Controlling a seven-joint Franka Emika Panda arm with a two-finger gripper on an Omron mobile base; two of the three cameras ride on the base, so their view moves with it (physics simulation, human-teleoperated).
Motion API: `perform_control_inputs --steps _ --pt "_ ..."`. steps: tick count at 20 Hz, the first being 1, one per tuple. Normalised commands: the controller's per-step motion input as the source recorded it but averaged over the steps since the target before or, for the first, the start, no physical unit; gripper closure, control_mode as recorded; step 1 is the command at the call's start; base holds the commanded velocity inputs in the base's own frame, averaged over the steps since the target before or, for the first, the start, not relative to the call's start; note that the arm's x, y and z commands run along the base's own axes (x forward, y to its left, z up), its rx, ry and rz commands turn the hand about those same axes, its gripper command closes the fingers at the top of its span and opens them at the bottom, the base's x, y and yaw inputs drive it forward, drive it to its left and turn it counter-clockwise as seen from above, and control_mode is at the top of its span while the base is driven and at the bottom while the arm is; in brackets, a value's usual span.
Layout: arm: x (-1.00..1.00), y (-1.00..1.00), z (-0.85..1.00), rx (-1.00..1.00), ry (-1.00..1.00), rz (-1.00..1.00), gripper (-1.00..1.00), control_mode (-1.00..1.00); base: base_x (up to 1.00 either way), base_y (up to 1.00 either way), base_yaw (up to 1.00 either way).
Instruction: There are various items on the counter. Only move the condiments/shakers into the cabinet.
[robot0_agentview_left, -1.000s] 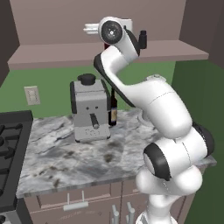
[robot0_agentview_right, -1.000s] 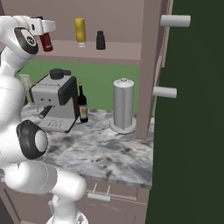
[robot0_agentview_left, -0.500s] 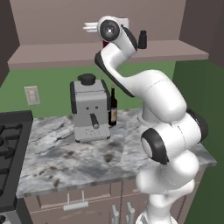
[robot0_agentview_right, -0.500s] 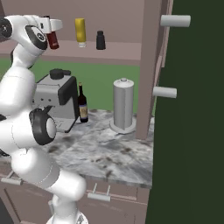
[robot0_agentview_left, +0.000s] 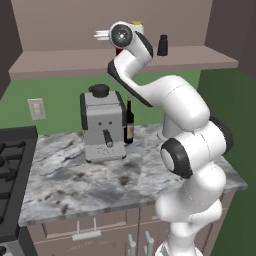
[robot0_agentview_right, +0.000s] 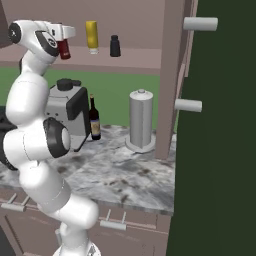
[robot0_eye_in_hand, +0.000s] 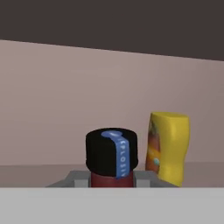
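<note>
My gripper (robot0_agentview_right: 62, 36) is shut on the red sauce bottle (robot0_agentview_right: 64, 49) with a black cap (robot0_eye_in_hand: 111, 151), holding it upright just over the cabinet's shelf board (robot0_agentview_right: 135, 67). In the hand view the grey fingers (robot0_eye_in_hand: 77, 179) flank the bottle's neck. The yellow bottle (robot0_agentview_right: 91, 36) (robot0_eye_in_hand: 169, 146) stands on the shelf just beside it, and the black shaker (robot0_agentview_right: 115, 46) (robot0_agentview_left: 162, 45) stands farther along. In the left base view my arm hides most of the red bottle, and the yellow bottle's top (robot0_agentview_left: 136, 23) peeks over the wrist.
On the marbled counter (robot0_agentview_right: 135, 175) stand the coffee machine (robot0_agentview_left: 102, 125), a dark wine bottle (robot0_agentview_right: 94, 120) and a pale grey canister (robot0_agentview_right: 141, 120). The cabinet's side panel (robot0_agentview_right: 169, 75) rises right of the canister. A black stove top (robot0_agentview_left: 10, 165) lies at the counter's left end.
My gripper has carried the red bottle a little toward the yellow bottle and lower toward the shelf. The arm's elbow has swung round. The jaws stay shut.
</note>
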Motion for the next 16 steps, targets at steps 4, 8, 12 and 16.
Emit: perform_control_inputs --steps 4,8,12,16 --pt "0.33 0.00 -0.13 0.00 0.02 0.00 1.00 -1.00 0.00 0.00 0.00" --pt "0.33 0.00 -0.12 0.00 0.00 0.00 1.00 -1.00 0.00 0.00 0.00" --pt "0.30 0.00 -0.24 0.00 0.00 0.00 1.00 -1.00 0.00 0.00 0.00" --pt "0.24 0.00 -0.21 0.00 0.00 0.00 1.00 -1.00 0.00 0.00 0.00"
